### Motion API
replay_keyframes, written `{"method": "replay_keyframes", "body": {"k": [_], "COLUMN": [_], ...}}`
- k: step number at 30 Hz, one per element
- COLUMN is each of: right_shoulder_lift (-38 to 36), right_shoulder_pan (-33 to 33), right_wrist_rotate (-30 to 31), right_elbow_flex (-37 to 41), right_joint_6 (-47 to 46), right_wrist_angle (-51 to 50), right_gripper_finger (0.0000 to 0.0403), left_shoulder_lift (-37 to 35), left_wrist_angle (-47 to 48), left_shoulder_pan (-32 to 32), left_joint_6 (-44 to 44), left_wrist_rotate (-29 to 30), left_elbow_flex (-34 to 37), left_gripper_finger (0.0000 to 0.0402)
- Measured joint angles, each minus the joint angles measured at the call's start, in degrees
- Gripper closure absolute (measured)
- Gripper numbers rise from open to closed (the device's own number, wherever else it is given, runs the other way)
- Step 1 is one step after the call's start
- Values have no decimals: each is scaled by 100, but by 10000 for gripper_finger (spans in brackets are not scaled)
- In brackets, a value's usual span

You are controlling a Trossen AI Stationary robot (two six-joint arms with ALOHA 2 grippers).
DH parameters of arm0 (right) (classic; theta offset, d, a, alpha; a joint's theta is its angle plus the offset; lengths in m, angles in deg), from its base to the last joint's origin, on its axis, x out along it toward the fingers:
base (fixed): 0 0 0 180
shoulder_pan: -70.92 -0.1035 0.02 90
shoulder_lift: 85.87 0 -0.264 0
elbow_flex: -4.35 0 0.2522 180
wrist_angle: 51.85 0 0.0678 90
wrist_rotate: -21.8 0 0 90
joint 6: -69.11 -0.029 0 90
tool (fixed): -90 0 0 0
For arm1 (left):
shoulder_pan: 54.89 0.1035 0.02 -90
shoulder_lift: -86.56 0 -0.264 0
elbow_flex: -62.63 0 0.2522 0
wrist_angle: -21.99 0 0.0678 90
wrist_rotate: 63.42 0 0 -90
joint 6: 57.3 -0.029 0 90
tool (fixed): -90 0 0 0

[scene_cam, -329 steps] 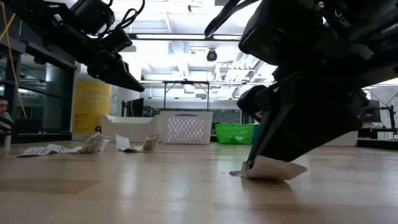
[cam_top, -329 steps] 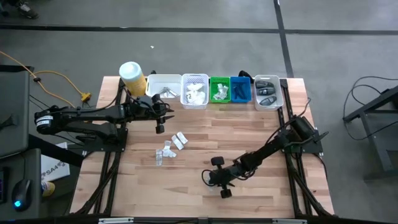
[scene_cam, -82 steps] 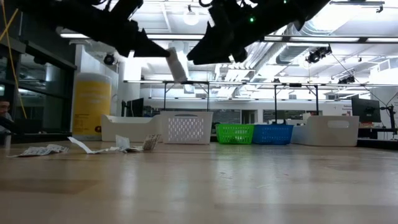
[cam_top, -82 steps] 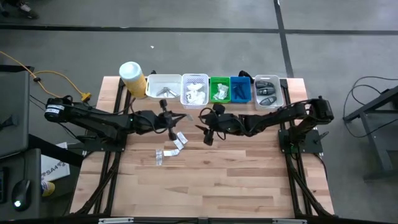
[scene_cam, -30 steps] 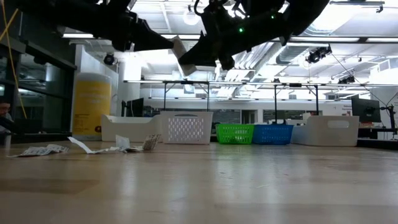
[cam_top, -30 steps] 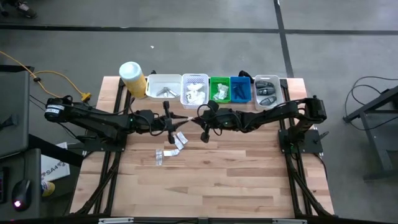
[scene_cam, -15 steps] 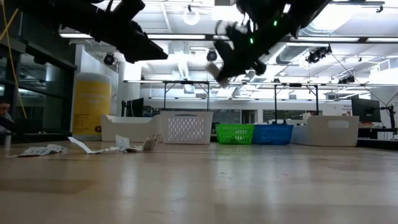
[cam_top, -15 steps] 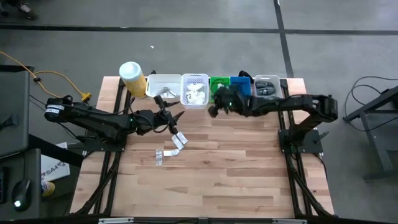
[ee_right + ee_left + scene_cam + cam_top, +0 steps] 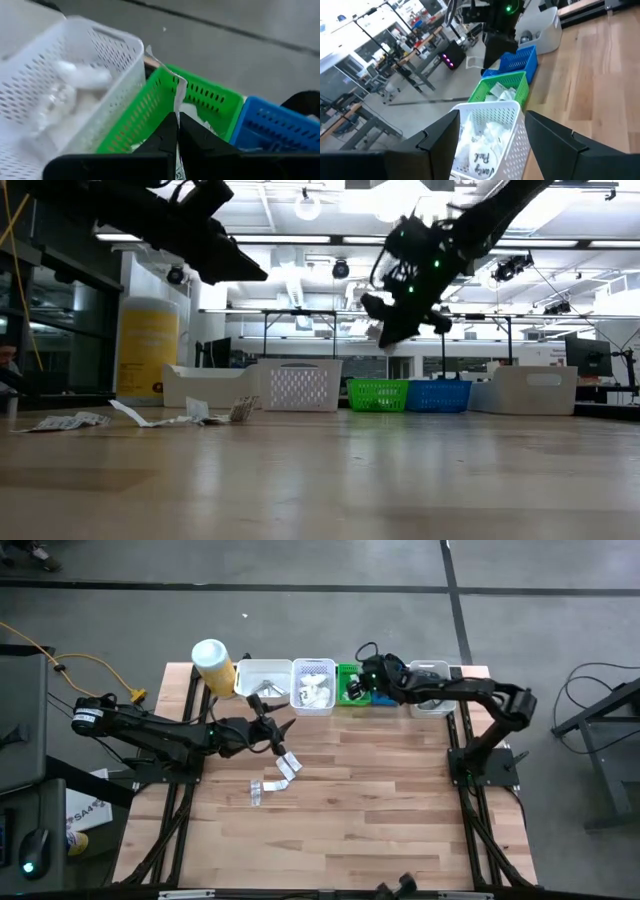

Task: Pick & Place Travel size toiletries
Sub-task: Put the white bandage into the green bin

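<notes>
Right gripper (image 9: pixel 176 131): my fingers are pinched tight on a thin white sachet (image 9: pixel 176 92). I hang over the green basket (image 9: pixel 354 683) at the desk's far edge.
Left gripper (image 9: pixel 277 732): my fingers are spread apart and hold nothing. I hang above the desk (image 9: pixel 400 810), in front of the white mesh basket (image 9: pixel 313 686).
Loose sachets (image 9: pixel 287 766): they lie on the desk just under my left gripper, nearer the left edge.
Blue basket (image 9: pixel 387 684): right beside the green one.

Five bins (image 9: pixel 314 686) (in a row); two arms (image 9: pixel 160 735)
</notes>
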Motion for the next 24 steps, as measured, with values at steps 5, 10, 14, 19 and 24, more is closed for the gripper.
{"method": "replay_keyframes", "body": {"k": [5,10,14,19,24], "right_shoulder_lift": [296,339,339,339,339], "right_shoulder_pan": [202,278,274,275,287], "right_wrist_rotate": [-28,-32,-118,-167,-354], "right_elbow_flex": [2,4,4,4,4], "right_joint_6": [-125,-281,-311,-439,-442], "right_wrist_angle": [-23,-59,-193,-356,-333], "right_gripper_finger": [399,399,399,399,399], "left_shoulder_lift": [0,0,0,0,0], "left_wrist_angle": [199,206,249,278,293], "left_shoulder_pan": [0,0,0,0,-1], "left_joint_6": [167,194,270,297,389], "left_wrist_rotate": [-2,0,0,0,-1], "left_elbow_flex": [0,0,0,0,0], "left_gripper_finger": [178,178,178,178,178]}}
